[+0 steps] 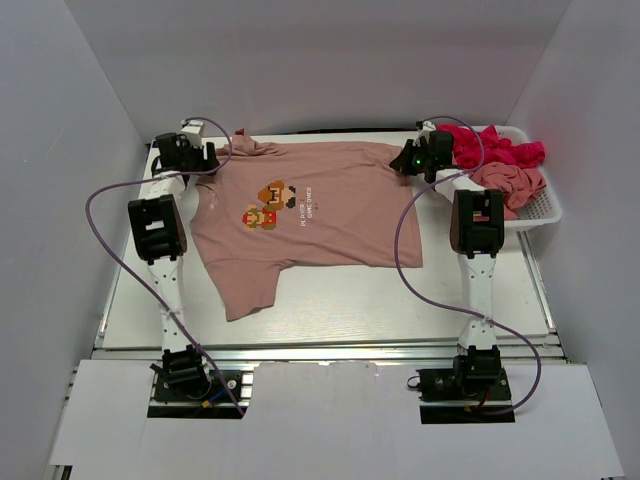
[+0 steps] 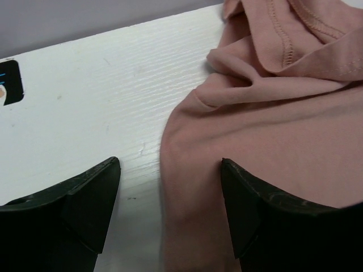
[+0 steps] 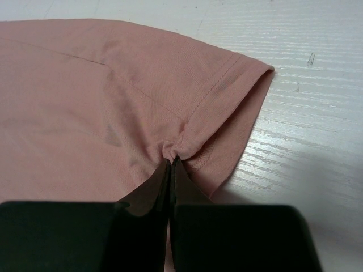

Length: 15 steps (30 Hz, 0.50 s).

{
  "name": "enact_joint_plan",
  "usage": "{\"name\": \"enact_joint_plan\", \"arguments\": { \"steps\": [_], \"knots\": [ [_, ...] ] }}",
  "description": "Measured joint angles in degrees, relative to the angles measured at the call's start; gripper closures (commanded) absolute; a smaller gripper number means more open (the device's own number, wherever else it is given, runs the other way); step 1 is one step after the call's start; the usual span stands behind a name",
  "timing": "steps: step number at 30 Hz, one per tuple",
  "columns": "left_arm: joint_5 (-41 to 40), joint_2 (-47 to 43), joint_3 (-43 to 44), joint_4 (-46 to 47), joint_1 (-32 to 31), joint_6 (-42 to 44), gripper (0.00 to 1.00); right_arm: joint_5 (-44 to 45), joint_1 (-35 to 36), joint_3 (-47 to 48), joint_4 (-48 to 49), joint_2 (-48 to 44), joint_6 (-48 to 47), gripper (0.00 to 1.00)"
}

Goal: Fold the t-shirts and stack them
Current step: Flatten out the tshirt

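Observation:
A salmon-pink t-shirt (image 1: pixel 320 215) with a small pixel-art print (image 1: pixel 270 205) lies spread on the white table (image 1: pixel 400 300). My left gripper (image 1: pixel 203 160) is at its far-left corner. In the left wrist view this gripper (image 2: pixel 170 164) stands open and holds nothing. The shirt's edge (image 2: pixel 272 130) runs between its fingers, and bunched, stitched fabric lies ahead. My right gripper (image 1: pixel 407 163) is at the far-right corner. The right wrist view shows it (image 3: pixel 171 161) shut on a pinch of the shirt (image 3: pixel 113 96) just inside a hemmed corner.
A white mesh basket (image 1: pixel 545 210) stands at the far right, close behind the right gripper. It holds a crumpled magenta-red t-shirt (image 1: pixel 495 150) and a salmon-pink one (image 1: pixel 512 183). One part of the spread shirt hangs toward the near left (image 1: pixel 245 290). Grey walls enclose the table.

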Motion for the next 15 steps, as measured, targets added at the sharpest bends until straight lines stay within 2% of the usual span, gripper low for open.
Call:
{"name": "enact_joint_plan", "arguments": {
  "steps": [8,15],
  "knots": [
    [-0.46,0.02,0.07,0.11,0.63,-0.46,0.19,0.02,0.07,0.02,0.0,0.02,0.02,1.0],
    [1.88,1.07,1.11,2.05,0.63,-5.33,0.24,0.02,0.15,1.86,-0.2,0.9,0.11,1.0]
  ]
}}
